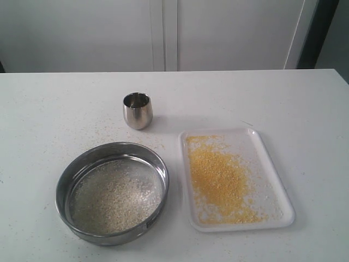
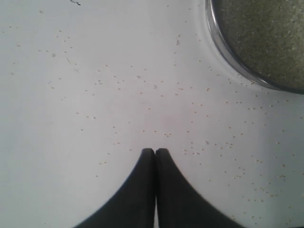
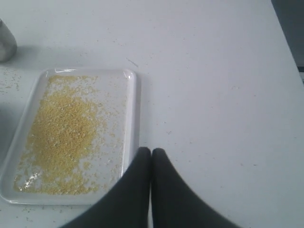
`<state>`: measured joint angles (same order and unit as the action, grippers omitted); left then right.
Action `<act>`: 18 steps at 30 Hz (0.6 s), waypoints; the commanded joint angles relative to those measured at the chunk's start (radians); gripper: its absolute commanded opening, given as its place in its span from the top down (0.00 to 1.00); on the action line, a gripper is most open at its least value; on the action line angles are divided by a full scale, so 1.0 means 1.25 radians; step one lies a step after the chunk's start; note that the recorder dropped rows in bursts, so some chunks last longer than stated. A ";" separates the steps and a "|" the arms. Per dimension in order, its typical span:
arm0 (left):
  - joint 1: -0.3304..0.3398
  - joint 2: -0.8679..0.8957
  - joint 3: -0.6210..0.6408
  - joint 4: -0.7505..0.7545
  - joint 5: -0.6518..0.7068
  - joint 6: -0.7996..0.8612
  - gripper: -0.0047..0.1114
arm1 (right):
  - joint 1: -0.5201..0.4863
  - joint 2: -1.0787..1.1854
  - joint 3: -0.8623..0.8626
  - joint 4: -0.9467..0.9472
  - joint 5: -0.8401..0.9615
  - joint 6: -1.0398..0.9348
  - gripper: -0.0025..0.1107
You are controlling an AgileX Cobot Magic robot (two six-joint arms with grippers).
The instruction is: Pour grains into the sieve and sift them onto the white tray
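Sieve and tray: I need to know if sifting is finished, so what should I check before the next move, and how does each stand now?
1. Yellow grains on the white tray: ok, spread across it.
2. Pale grains kept in the sieve: ok.
3. Sieve resting on the table beside the tray: ok.
4. Cup upright: ok; emptied: cannot tell.
5. Left gripper and right gripper shut, empty: ok.
6. Table clean: not ok, stray grains scattered near the sieve.

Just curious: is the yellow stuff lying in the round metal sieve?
No, the yellow grains lie on the white tray, while the sieve holds pale whitish ones.
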<state>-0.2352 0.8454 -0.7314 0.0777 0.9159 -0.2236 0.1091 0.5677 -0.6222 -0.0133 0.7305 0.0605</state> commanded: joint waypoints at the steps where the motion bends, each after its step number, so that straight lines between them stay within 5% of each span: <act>1: 0.002 -0.006 0.002 0.000 0.009 0.002 0.96 | -0.009 -0.024 0.015 -0.008 0.055 -0.009 0.98; 18: 0.002 -0.006 0.002 0.000 0.009 0.002 0.96 | -0.009 -0.024 0.015 -0.008 0.073 -0.009 0.98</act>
<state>-0.2352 0.8454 -0.7314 0.0777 0.9159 -0.2236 0.1091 0.5428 -0.6058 -0.0157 0.8212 0.0605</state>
